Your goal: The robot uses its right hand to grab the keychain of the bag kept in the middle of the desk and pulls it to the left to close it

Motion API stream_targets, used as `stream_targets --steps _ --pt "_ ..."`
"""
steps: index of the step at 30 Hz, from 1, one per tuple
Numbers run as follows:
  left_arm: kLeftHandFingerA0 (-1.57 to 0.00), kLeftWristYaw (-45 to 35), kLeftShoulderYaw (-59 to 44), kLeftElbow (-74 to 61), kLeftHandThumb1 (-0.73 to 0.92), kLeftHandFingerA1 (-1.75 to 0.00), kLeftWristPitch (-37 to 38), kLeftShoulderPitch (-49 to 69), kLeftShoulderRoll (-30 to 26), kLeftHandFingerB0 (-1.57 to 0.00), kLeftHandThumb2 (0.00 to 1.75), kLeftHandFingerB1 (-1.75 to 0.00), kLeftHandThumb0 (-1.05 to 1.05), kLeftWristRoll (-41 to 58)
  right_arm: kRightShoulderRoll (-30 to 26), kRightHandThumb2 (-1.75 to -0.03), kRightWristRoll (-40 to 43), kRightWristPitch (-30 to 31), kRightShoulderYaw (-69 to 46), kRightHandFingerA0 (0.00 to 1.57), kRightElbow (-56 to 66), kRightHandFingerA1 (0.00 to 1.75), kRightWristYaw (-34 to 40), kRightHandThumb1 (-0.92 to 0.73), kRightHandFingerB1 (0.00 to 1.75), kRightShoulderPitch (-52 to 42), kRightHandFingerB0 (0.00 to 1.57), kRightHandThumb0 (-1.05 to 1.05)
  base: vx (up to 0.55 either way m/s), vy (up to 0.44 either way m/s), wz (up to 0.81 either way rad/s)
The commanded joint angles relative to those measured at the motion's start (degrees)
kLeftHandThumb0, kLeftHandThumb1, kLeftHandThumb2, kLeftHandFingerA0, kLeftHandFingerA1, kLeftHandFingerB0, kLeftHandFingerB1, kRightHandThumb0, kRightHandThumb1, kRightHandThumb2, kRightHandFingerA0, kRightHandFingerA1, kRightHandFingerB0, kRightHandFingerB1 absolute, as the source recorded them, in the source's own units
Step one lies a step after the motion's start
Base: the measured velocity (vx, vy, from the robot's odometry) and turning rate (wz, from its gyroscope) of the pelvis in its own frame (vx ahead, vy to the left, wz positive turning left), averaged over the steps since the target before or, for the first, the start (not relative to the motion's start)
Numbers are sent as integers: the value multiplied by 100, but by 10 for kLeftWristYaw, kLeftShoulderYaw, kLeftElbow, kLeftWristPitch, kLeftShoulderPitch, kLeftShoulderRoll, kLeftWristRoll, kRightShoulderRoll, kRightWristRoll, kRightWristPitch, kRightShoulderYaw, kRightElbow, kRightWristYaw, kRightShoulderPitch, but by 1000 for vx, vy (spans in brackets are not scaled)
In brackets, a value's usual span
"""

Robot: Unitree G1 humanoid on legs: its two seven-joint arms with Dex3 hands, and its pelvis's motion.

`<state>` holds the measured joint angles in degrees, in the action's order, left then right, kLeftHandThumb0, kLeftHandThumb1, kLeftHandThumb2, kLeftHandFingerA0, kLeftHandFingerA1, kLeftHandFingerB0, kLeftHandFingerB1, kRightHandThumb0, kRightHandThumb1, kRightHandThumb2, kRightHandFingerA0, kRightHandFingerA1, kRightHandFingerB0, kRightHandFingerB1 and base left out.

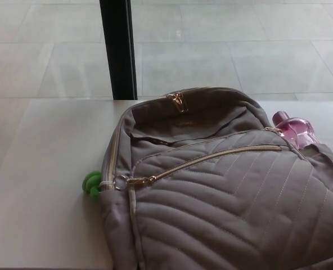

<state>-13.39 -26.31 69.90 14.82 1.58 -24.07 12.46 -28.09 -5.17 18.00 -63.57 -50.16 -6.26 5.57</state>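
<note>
A grey quilted bag [228, 202] lies flat on a pale desk [43, 197], filling the near right part of the scene and running past the near and right edges of the frame. We find the green keychain [91, 183] at the bag's left edge, hanging off the lower end of the gold zipper track that climbs that side; it rests on the desk, touching the bag. A gold zipper pull [178, 101] sits at the far top of the bag, just right of a black post [118, 48] that stands beyond the desk's far edge. A second gold zipper [211, 158] crosses the front pocket on a slant, higher at the right, with its slider at the left end near the keychain. Between that pocket and the top seam the fabric sags in a fold; we cannot tell whether the main compartment is shut. A pink bottle [295, 128] pokes out of the bag's right side. Grey floor tiles [239, 50] spread behind. Neither the left hand nor the right hand shows in the frame, so we cannot tell how their fingers stand or what they hold.
</note>
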Motion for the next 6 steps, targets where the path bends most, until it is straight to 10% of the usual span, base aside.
stream_targets --steps 1,2,3,6 --pt "-72 8 -12 5 80 -54 -2 11 -25 -52 64 -44 -65 10 17 -105 69 -5 30 18 6 65 10 -44 59 -25 9 -41 0 0 0" --pt "-72 7 -12 5 80 -54 -1 11 -25 -52 64 -44 -65 10 17 -105 74 -5 34 18 7 65 10 -44 59 -27 9 -41 0 0 0" --pt "-72 4 -14 4 79 -55 -1 12 -25 -52 64 -45 -66 12 18 -58 77 -9 48 23 17 90 -1 -71 70 -35 16 -74 0 0 0" --pt "-72 5 -11 5 80 -54 -2 12 -26 -52 64 -44 -66 6 16 -60 98 -4 73 38 36 84 -32 -69 65 -50 12 -70 0 0 0"
